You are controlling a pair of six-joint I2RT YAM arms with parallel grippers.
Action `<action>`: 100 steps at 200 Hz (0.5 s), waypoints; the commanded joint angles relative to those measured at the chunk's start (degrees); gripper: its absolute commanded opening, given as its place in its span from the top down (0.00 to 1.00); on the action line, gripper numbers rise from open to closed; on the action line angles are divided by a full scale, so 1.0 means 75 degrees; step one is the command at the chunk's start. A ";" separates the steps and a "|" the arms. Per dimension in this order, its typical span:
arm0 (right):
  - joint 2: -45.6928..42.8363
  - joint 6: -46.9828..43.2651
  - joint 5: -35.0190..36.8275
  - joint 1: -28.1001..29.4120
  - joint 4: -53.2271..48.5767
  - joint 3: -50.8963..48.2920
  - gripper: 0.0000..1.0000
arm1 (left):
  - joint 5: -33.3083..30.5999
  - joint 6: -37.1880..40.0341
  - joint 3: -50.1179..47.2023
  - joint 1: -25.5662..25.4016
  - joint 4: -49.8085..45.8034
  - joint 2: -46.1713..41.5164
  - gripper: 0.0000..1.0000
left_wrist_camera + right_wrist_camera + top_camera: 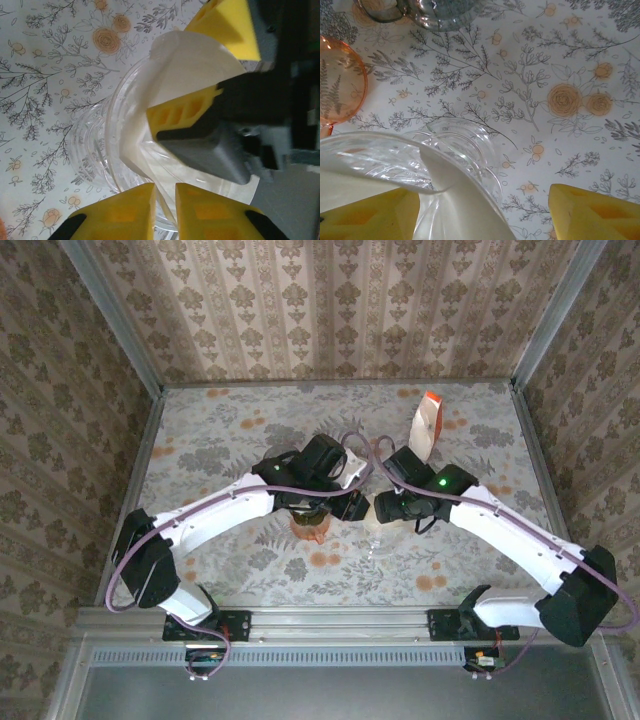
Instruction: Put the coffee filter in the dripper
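Note:
The clear glass dripper [112,150] stands on the flowered table, between the two arms in the top view [381,540]. The white coffee filter [192,70] sits unfolded inside it, one side rising above the rim. My left gripper [165,212] is slightly open around the filter's near edge, which runs through the thin gap between its yellow fingers. My right gripper [482,220] is open, its fingers [592,212] wide apart. One finger reaches inside the filter and the other stays outside the dripper wall [470,145]. From above, both grippers [352,502] [385,508] meet over the dripper.
An orange glass cup [340,90] [310,527] stands just left of the dripper, under the left arm. A clear glass vessel [440,10] sits behind it. A white and orange filter pack [426,425] stands at the back right. Walls close in the table.

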 commanded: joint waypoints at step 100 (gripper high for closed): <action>0.0584 0.0093 -0.0159 -0.0039 0.0659 -0.0800 0.30 | 0.0115 -0.0126 -0.0163 0.0064 0.0032 0.0038 0.72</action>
